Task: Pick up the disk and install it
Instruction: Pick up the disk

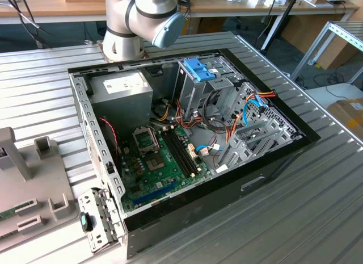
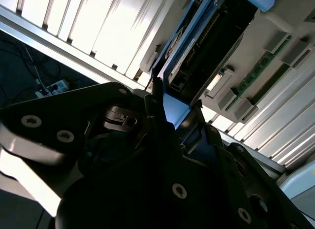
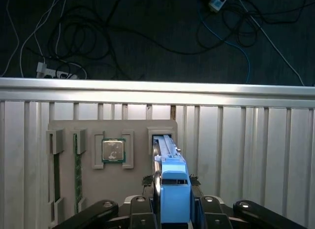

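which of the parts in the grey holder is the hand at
The disk in its blue frame, standing on edge: the hand straddles it. The square chip and green memory sticks sit clear of it.

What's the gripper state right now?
The gripper sits around the disk, which stands in the grey holder; the jaws have it clamped.

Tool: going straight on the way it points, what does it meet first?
The disk, standing on edge in its blue frame right at the tool. Behind it lies the grey holder. Depth is hard to judge.
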Tool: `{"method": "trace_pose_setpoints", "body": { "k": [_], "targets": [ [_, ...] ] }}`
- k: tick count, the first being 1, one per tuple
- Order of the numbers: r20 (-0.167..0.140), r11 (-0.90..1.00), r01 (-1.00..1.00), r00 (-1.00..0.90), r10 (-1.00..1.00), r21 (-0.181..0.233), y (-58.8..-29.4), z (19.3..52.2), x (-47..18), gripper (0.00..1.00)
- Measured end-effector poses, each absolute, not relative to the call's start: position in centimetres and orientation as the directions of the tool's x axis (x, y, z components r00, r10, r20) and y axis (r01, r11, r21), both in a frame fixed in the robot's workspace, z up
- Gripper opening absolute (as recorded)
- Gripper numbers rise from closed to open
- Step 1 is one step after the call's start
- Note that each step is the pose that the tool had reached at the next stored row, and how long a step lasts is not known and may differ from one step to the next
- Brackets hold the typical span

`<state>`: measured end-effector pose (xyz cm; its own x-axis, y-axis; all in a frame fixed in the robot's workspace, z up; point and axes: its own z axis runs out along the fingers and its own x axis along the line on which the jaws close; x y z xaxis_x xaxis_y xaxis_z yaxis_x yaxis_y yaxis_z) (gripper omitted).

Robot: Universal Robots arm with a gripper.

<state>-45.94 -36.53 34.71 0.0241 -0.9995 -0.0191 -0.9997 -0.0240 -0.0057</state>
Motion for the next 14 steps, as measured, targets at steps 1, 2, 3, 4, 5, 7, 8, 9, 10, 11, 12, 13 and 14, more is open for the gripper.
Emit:
{"method": "trace_pose_setpoints", "body": {
  "k": [1,2,3,4,5,7,8,9,10,11,12,13,14],
  "targets": [
    [-0.019,-0.024,-1.000,0.024,-1.000,-0.006,-36.5,35.4,-45.9,0.37],
    [-0.019,-0.024,-1.000,0.024,-1.000,-0.006,-36.5,36.2,-45.9,0.37],
    [-0.019,-0.024,-1.000,0.024,-1.000,-0.006,-36.5,36.5,-45.9,0.37],
    [-0.019,-0.024,-1.000,0.024,-1.000,-0.006,-36.5,36.8,-45.9,0.37],
    [-0.019,-0.024,-1.000,0.024,-1.000,-0.006,-36.5,37.0,-45.9,0.37],
    [-0.019,-0.024,-1.000,0.024,-1.000,-0.006,-36.5,37.3,-45.9,0.37],
    [-0.019,-0.024,-1.000,0.024,-1.000,-0.006,-36.5,37.4,-45.9,0.37],
    [-0.019,-0.024,-1.000,0.024,-1.000,-0.006,-36.5,37.7,-45.9,0.37],
    [-0.019,-0.024,-1.000,0.024,-1.000,-0.006,-36.5,38.1,-45.9,0.37],
    [-0.019,-0.024,-1.000,0.024,-1.000,-0.006,-36.5,38.2,-45.9,0.37],
    [-0.019,-0.024,-1.000,0.024,-1.000,-0.006,-36.5,38.4,-45.9,0.37],
    [-0.019,-0.024,-1.000,0.024,-1.000,-0.006,-36.5,38.4,-45.9,0.37],
    [-0.019,-0.024,-1.000,0.024,-1.000,-0.007,-36.5,38.4,-45.9,0.37]
  ]
}}
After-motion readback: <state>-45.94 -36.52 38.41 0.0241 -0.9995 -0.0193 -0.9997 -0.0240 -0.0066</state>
